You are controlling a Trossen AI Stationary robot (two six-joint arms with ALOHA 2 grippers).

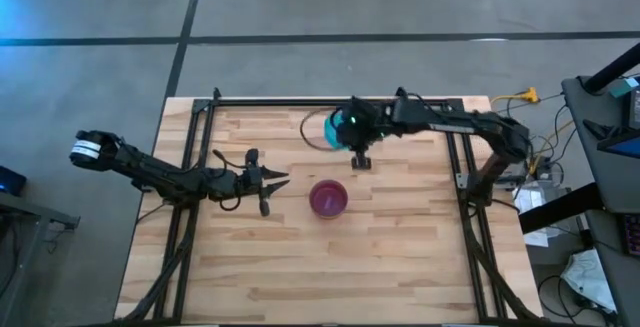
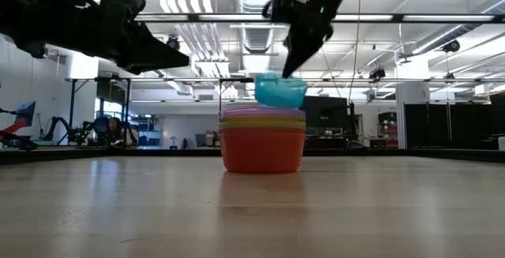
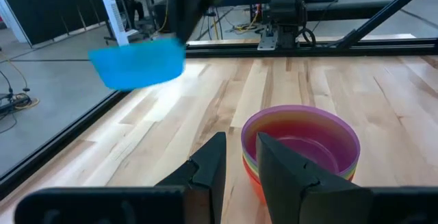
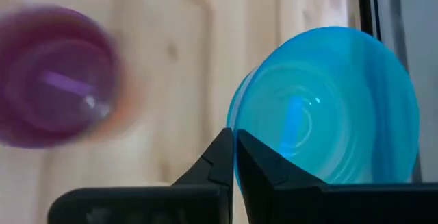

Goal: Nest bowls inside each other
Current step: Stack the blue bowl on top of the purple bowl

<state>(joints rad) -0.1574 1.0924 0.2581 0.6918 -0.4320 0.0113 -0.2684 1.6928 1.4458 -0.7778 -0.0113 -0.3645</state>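
A stack of nested bowls (image 1: 328, 198) stands on its orange base (image 2: 262, 151) mid-table, with a purple bowl (image 3: 301, 138) on top. In the right wrist view the stack (image 4: 55, 73) shows as a blur. The blue bowl (image 1: 322, 128) is in the air, toward the far edge from the stack, held by my right gripper (image 4: 235, 152), which is shut on it. My left gripper (image 1: 277, 179) hovers to the left of the stack. Its fingers (image 3: 239, 159) stand slightly open, point at the stack, and touch nothing. My right gripper pinches the blue bowl's rim (image 4: 236, 125) between its two fingers, one on the inner wall and one on the outer. The fingers (image 2: 293, 53) come down at a slant from above. The bowl (image 2: 280, 91) hangs below them, slightly tilted, clear of the table and the stack.
A black metal frame (image 1: 330, 102) runs around the wooden table top (image 1: 330, 267). Bare wood lies on the near side of the stack. Cables and equipment (image 1: 590, 167) sit beyond the right edge. The workshop room (image 2: 410, 108) shows behind the table.
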